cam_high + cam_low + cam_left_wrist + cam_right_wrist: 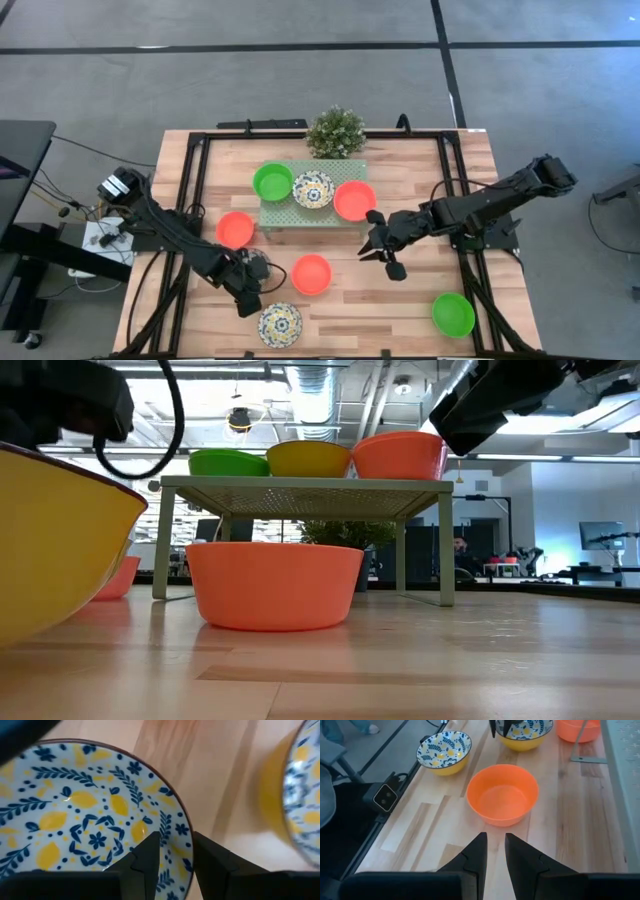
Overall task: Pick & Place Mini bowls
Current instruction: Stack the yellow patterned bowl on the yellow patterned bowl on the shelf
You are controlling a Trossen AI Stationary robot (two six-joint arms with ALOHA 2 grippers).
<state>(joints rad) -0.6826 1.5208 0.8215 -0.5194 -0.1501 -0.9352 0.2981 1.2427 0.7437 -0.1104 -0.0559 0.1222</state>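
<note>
Orange-red, green and patterned mini bowls, all empty, are spread over the wooden surface (400, 300) and the pale green perforated platform (345, 216). On the platform sit a green bowl (272, 182), a patterned bowl (312, 189) and an orange-red bowl (354, 200), side by side in a row. On the surface lie an orange-red bowl (235, 229) left of the platform, another orange-red bowl (311, 274) in front of it, a patterned bowl (280, 324) at the near edge, and a lone green bowl (453, 314) at the near right. The left pincer (175, 855) is parted around the rim of a second patterned bowl (75, 820) between those two orange-red bowls, one finger inside and one outside. The right pincer (383, 247) hangs beyond the platform's right front corner, fingers slightly parted, holding nothing. A small plant (335, 131) stands behind the platform.
</note>
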